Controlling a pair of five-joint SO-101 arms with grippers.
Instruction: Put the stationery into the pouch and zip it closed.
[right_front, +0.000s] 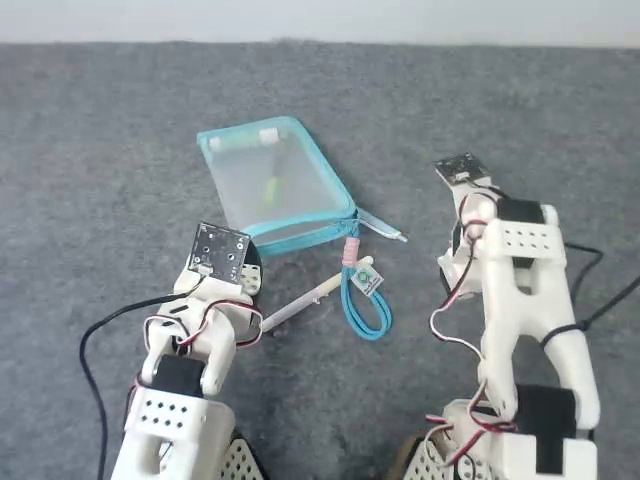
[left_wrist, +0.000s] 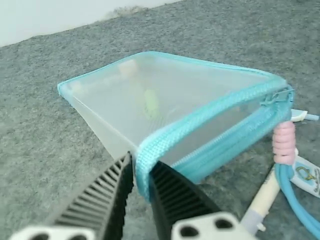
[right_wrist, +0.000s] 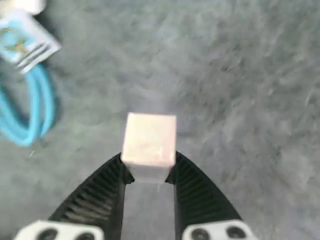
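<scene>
A grey, felt-like mat spreads under everything, with a pale wall strip along its far edge. The translucent pouch, trimmed in turquoise, lies mid-mat, and a small yellow-green item shows through its side. The left gripper pinches the pouch's zipper edge at the near corner — the mouth stands parted. A blue cord loop trails from the zipper end, and a white pen lies just beside it. The right gripper, off to the pouch's side over bare mat, is clamped on a small pale-pink block — apparently an eraser.
</scene>
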